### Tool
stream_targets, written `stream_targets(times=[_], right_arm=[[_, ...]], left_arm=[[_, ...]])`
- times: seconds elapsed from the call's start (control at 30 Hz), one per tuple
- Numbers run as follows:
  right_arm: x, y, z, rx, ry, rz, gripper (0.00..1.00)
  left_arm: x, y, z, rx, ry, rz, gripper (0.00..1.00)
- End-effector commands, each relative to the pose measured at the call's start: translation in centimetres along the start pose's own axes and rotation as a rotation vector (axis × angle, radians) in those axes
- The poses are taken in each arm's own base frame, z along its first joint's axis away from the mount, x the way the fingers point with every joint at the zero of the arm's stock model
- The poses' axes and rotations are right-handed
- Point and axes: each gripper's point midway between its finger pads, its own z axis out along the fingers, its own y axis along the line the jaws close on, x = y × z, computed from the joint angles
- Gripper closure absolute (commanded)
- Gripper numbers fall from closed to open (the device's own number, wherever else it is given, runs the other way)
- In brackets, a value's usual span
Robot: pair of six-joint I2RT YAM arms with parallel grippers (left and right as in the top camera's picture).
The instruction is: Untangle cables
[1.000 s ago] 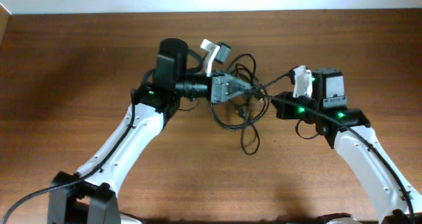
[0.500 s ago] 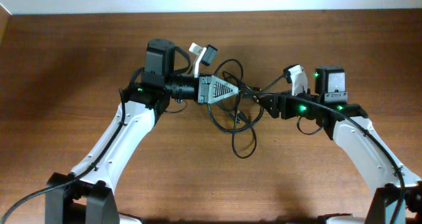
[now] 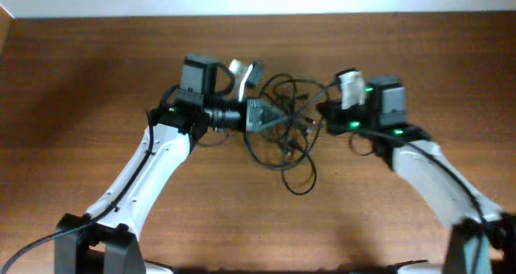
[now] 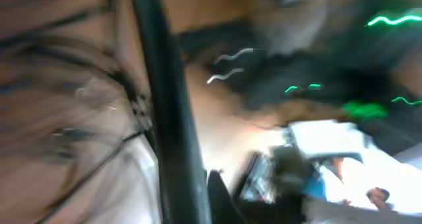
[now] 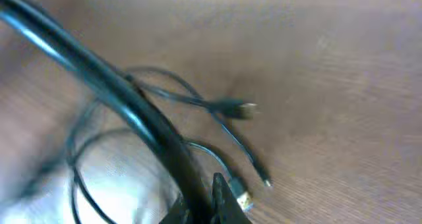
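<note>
The left tool [image 3: 278, 118] and right tool [image 3: 321, 113] each pinch the cables [image 3: 294, 157] tight, one at each side, likely so the tangle can be pulled apart.

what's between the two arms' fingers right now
The tangled black cables: their loops fill the stretch between the left fingers and right fingers. The overhead view shows it.

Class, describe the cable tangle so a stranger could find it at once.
On the brown wooden table, look between the left gripper and right gripper. There sits the cable tangle: thin, loose black loops, unlike the bulky white arms.
</note>
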Motion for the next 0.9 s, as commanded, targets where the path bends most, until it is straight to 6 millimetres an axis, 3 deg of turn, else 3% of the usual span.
stream_targets(times=[0.0, 0.1, 0.2, 0.27, 0.3, 0.33, 0.37, 0.4, 0.5, 0.53, 0.57, 0.63, 0.67, 0.7, 0.77, 0.87], right_arm=[[-5.8, -1.8, -8.3, 0.005, -0.208, 0.059, 0.96], [-5.2, -6.0, -11.7, 0.111, -0.230, 0.191, 0.96], [-5.1, -8.3, -13.5, 0.151, -0.264, 0.291, 0.96], [-5.0, -9.4, -14.7, 0.138, -0.288, 0.390, 0.96], [-5.1, -8.3, -14.8, 0.054, -0.282, 0.384, 0.96], [-5.1, -7.6, -14.8, 0.016, -0.277, 0.376, 0.96], [-5.2, -7.2, -14.8, -0.007, -0.274, 0.349, 0.96], [-5.2, -7.2, -14.8, -0.006, -0.274, 0.350, 0.94], [-3.5, -6.2, -14.4, -0.060, -0.206, 0.419, 0.42], [-2.5, -6.0, -14.2, -0.064, -0.169, 0.463, 0.09], [-1.7, -5.6, -13.9, -0.071, -0.135, 0.486, 0.01], [-0.2, -4.3, -13.1, -0.090, -0.063, 0.481, 0.01], [0.3, -3.8, -12.9, -0.102, -0.039, 0.495, 0.01], [0.5, -3.2, -12.9, -0.128, -0.025, 0.504, 0.01], [1.8, -1.2, -12.7, -0.199, 0.040, 0.513, 0.01], [4.1, -0.1, -12.6, -0.205, 0.129, 0.494, 0.01]], left_arm=[[2.8, 12.6, -5.0, -0.776, 0.001, -0.082, 1.00], [5.0, 15.8, -5.9, -0.915, 0.035, -0.136, 0.92], [6.0, 18.6, -6.6, -1.041, 0.000, -0.262, 0.89], [6.7, 19.6, -6.3, -1.061, 0.026, -0.281, 0.77], [6.8, 19.8, -6.0, -1.057, 0.035, -0.286, 0.55], [6.9, 20.0, -5.9, -1.053, 0.038, -0.288, 0.42], [6.8, 20.0, -5.8, -1.052, 0.035, -0.286, 0.18], [6.8, 20.0, -5.8, -1.052, 0.034, -0.285, 0.01], [6.5, 18.9, -5.0, -0.969, 0.040, -0.298, 0.01], [5.2, 16.9, -4.5, -0.862, 0.019, -0.305, 0.01], [3.4, 14.4, -4.2, -0.744, -0.017, -0.295, 0.01], [-0.1, 8.8, -3.8, -0.519, -0.086, -0.224, 0.01], [-0.8, 6.5, -3.4, -0.435, -0.100, -0.179, 0.01], [-0.8, 5.5, -3.1, -0.424, -0.099, -0.152, 0.01], [0.2, 6.3, -2.5, -0.528, -0.077, -0.131, 0.11], [2.2, 8.9, -2.9, -0.825, -0.052, -0.039, 0.29]])
